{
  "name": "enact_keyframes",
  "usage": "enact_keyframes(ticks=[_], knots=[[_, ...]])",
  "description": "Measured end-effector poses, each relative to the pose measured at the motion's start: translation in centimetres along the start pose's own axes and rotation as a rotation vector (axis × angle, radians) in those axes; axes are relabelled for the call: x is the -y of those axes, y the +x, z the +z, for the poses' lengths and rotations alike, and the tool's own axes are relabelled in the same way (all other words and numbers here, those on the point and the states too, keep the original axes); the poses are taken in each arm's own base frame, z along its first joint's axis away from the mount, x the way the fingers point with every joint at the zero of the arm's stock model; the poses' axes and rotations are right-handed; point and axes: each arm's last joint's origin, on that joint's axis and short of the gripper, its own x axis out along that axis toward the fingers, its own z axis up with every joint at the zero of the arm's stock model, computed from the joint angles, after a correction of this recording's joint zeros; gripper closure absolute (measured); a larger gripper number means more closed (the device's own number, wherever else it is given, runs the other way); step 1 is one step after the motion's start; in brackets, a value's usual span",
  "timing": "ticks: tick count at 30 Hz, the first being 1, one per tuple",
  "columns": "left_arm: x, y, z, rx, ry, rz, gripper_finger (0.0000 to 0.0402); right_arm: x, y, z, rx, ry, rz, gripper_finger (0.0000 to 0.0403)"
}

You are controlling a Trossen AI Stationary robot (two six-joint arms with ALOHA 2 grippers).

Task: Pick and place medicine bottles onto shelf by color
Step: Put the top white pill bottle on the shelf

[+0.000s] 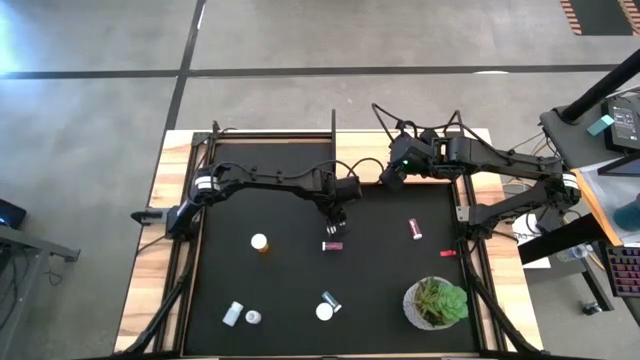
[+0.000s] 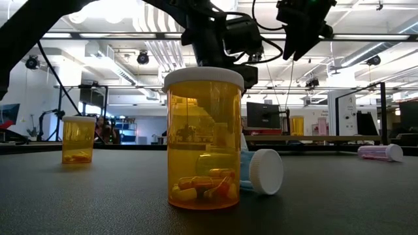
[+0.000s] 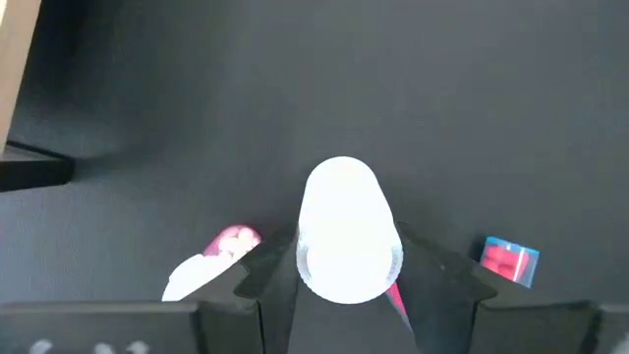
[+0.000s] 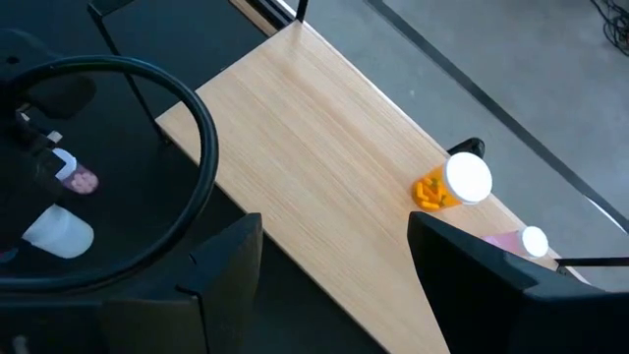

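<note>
While the left gripper (image 1: 334, 222) hangs over the middle of the large black mat (image 1: 290, 280), its dark fingers (image 3: 257, 280) stand narrowly apart on either side of a white-capped bottle (image 3: 346, 231), and a pink-red pill bottle (image 1: 333, 245) lies on its side on the mat just beside it. The right gripper (image 4: 334, 265), jaws apart and holding nothing, hovers over the flat light-wood shelf board (image 4: 324, 147) at the table's far edge, where an orange bottle with a white cap (image 4: 452, 185) stands near the board's end, a pink one (image 4: 521, 241) just beside it.
</note>
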Motion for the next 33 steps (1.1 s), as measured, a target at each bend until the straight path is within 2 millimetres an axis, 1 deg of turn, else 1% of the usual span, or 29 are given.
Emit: enact_keyframes(ticks=[8, 14, 17, 19, 22, 28, 31, 33], knots=[[0.1, 0.1, 0.1, 0.013, 0.002, 0.001, 0.022, 0.0, 0.0, 0.0, 0.0, 0.0, 0.0, 0.0158], [0.2, -0.4, 0.6, 0.039, 0.002, -0.005, 0.0213, 0.0, 0.0, 0.0, 0.0, -0.001, 0.0, 0.0158], [0.2, -1.4, 0.6, 0.053, 0.003, -0.008, 0.0213, 0.0, 0.0, 0.0, 0.0, 0.003, 0.0, 0.0158], [0.2, -2.6, 0.6, 0.066, 0.002, -0.012, 0.0213, 0.0, 0.0, 0.0, 0.002, 0.004, 0.001, 0.0158], [0.2, -5.0, 0.4, 0.085, 0.0, -0.021, 0.0212, 0.0, 0.0, 0.1, 0.006, 0.007, 0.003, 0.0158], [0.2, -11.1, -0.6, 0.166, -0.022, -0.041, 0.0212, -0.5, 0.1, 0.9, 0.07, 0.062, 0.064, 0.0158], [-0.1, -14.4, -1.8, 0.219, -0.05, -0.016, 0.0212, -1.2, 0.6, 1.0, 0.043, 0.031, 0.138, 0.0158], [-0.3, -16.2, -2.9, 0.236, -0.06, -0.01, 0.0212, -2.0, 1.2, 0.8, 0.043, -0.022, 0.182, 0.0158]])
